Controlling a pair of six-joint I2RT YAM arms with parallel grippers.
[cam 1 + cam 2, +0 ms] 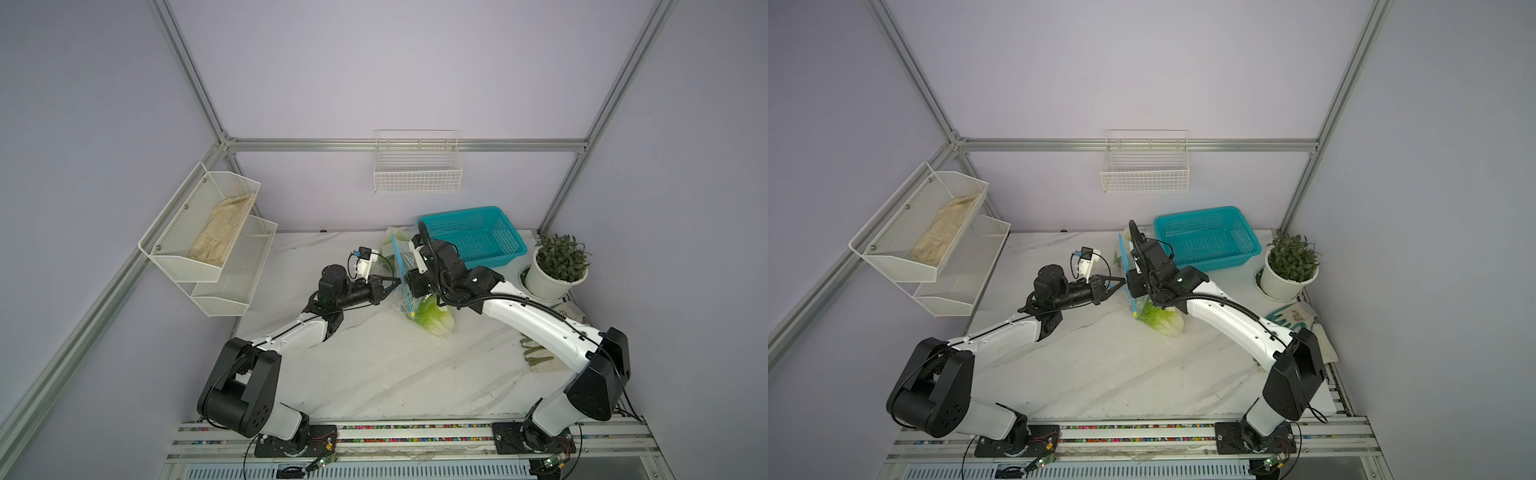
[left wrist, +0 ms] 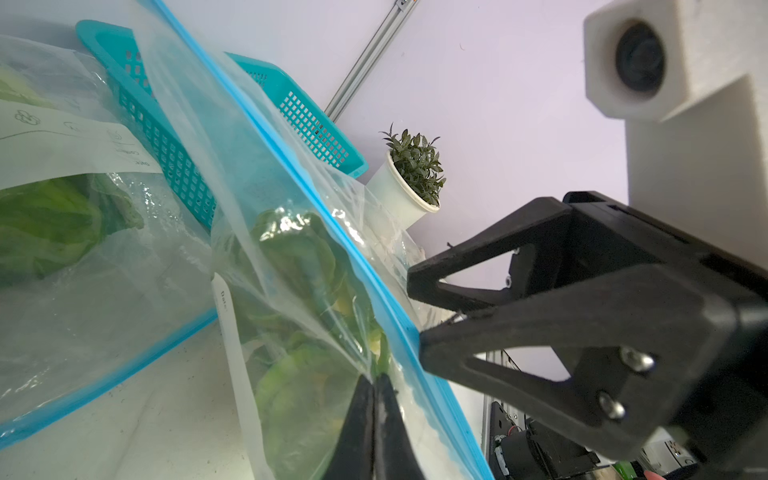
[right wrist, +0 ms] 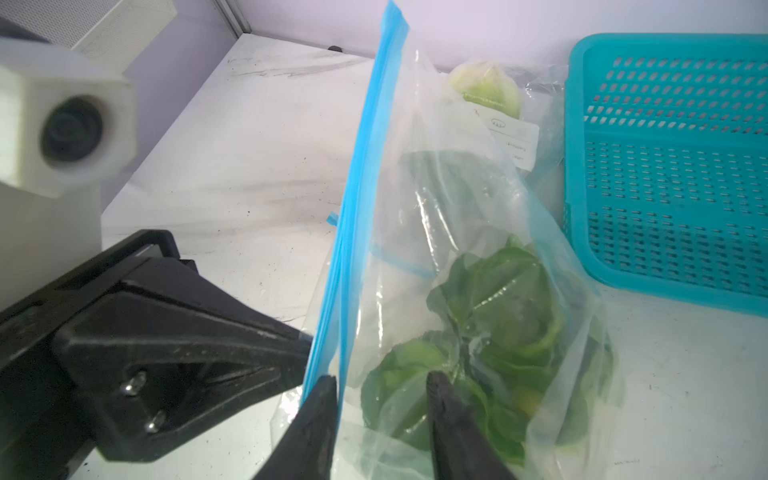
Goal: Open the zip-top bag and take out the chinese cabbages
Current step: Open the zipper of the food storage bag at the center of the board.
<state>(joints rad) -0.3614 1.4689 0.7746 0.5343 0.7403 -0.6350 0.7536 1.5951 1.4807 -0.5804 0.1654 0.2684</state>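
Note:
The clear zip-top bag with a blue zip strip stands held up mid-table in both top views. Through its film show the chinese cabbages: a dark round head and a light-green head at the near end; a pale one lies in a separate bag behind. My left gripper is shut, pinching the bag's film just beside the zip strip. My right gripper is open. One of its fingers lies against the zip strip and the other lies on the film over the dark head.
A teal basket stands just behind the bag, close to the right wrist. A potted plant sits at the right edge, with gloves nearer the front. A wire basket hangs on the back wall, and mesh shelves on the left wall.

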